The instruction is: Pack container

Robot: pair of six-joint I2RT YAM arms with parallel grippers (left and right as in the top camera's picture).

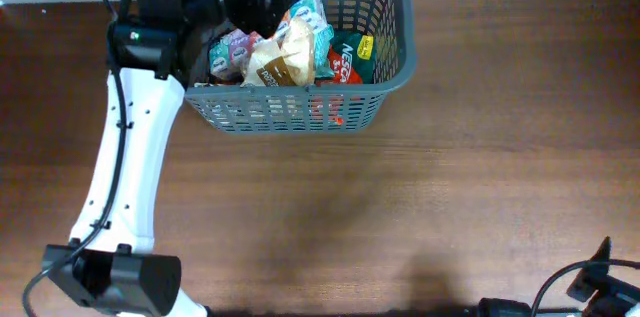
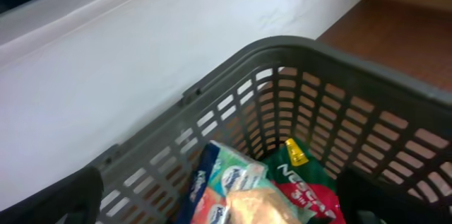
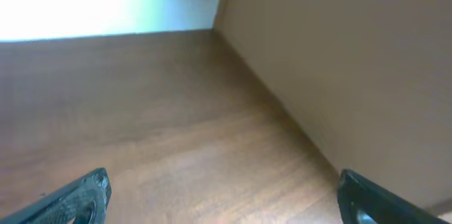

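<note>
- The left gripper (image 2: 219,199) has its jaws spread wide. One dark finger (image 2: 53,196) shows low at each side of the wrist view, and nothing is pinched between them.
- Under that gap lie a blue and white tissue packet (image 2: 224,178), a beige bag (image 2: 256,206) and a green and red packet (image 2: 307,192) with a yellow tag (image 2: 295,152) at its top.
- All of these sit inside the container (image 2: 304,49). Its lattice walls rise round them and its thick rim curves past a rounded corner.
- From overhead, the container stands at the far edge of the counter (image 1: 400,217), left of the middle, with its long side parallel to that edge. The packets are heaped toward its left end and centre.
- The left arm (image 1: 130,167) reaches from the near left corner to the container's left end, its wrist above the rim.
- A white wall (image 2: 141,61) runs behind the far edge.
- The right gripper (image 3: 222,199) is also spread wide, with its fingers at the lower corners of its view and bare wood beneath.
- It sits at the near right corner of the counter, well apart from the container, and a beige panel (image 3: 353,54) stands beside it.
</note>
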